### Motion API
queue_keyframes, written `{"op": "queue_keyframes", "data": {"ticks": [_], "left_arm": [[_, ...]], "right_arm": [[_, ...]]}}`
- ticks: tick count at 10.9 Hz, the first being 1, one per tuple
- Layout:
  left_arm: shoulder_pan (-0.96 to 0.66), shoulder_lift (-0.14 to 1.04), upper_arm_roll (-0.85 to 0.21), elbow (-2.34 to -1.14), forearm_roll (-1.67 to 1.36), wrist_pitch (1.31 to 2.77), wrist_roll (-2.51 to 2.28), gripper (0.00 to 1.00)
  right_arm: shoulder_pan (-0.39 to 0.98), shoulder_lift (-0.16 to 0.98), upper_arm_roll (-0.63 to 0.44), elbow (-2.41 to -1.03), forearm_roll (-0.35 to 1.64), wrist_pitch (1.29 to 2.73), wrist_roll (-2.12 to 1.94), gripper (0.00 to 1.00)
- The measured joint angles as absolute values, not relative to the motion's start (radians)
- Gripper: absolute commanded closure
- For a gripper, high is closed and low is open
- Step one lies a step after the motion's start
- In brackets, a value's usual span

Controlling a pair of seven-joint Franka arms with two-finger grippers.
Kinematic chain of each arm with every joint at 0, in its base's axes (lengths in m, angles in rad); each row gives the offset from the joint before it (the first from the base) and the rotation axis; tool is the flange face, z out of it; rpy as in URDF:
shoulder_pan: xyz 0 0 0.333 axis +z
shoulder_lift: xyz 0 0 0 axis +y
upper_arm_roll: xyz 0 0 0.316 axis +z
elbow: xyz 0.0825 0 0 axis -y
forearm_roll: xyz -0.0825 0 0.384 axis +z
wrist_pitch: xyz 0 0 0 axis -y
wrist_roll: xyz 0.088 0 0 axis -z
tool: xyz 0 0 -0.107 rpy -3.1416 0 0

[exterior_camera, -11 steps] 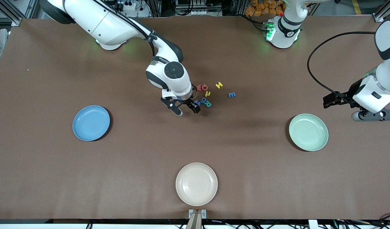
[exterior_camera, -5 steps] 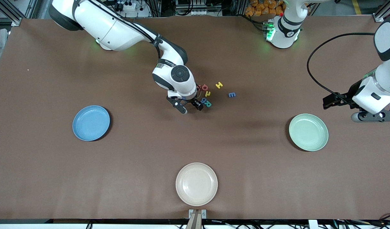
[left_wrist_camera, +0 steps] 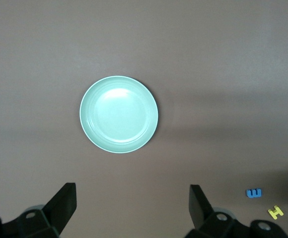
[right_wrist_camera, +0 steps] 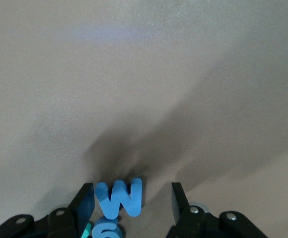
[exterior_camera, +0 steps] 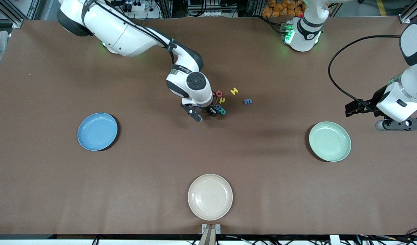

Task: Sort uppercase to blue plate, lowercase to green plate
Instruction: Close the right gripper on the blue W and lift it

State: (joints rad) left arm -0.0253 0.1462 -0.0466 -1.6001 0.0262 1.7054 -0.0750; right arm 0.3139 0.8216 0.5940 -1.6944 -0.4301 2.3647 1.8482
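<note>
My right gripper (exterior_camera: 205, 115) (right_wrist_camera: 130, 206) is down at the letter cluster in the middle of the table. It is open, and the blue uppercase W (right_wrist_camera: 119, 198) lies between its fingers, against one finger and with a gap to the other. A blue lowercase letter (right_wrist_camera: 106, 230) (exterior_camera: 217, 107) and the teal R (exterior_camera: 222, 111) lie beside it. Red O (exterior_camera: 219, 93), a yellow lowercase letter (exterior_camera: 222, 100), yellow H (exterior_camera: 234, 91) and blue m (exterior_camera: 248, 101) lie close by. The blue plate (exterior_camera: 97, 131) and the green plate (exterior_camera: 330, 141) (left_wrist_camera: 118, 114) hold nothing. My left gripper (exterior_camera: 400, 124) (left_wrist_camera: 131, 203) waits open in the air beside the green plate.
A cream plate (exterior_camera: 210, 197) sits near the table's front edge, nearer to the front camera than the letters. A black cable (exterior_camera: 334, 78) loops over the table toward the left arm's end. Blue m (left_wrist_camera: 253, 193) and yellow H (left_wrist_camera: 275, 212) also show in the left wrist view.
My right gripper has shifted toward the letter cluster and come down, and its fingers have narrowed around the blue W. The left arm has barely moved.
</note>
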Motion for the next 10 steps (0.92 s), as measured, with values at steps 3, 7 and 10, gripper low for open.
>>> {"op": "queue_keyframes", "data": {"ticks": [3,7,10], "left_arm": [[-0.025,0.146,-0.047,-1.600,0.026,1.706,-0.075,0.00],[-0.022,0.146,-0.046,-1.600,0.026,1.707,-0.075,0.00],[-0.015,0.150,-0.045,-1.600,0.026,1.711,-0.074,0.00]], "right_arm": [[0.324,0.831,0.594,-1.683,-0.430,2.364,1.848,0.32],[0.332,0.847,0.594,-1.670,-0.430,2.364,1.848,0.43],[0.334,0.848,0.595,-1.666,-0.430,2.364,1.848,0.54]]}}
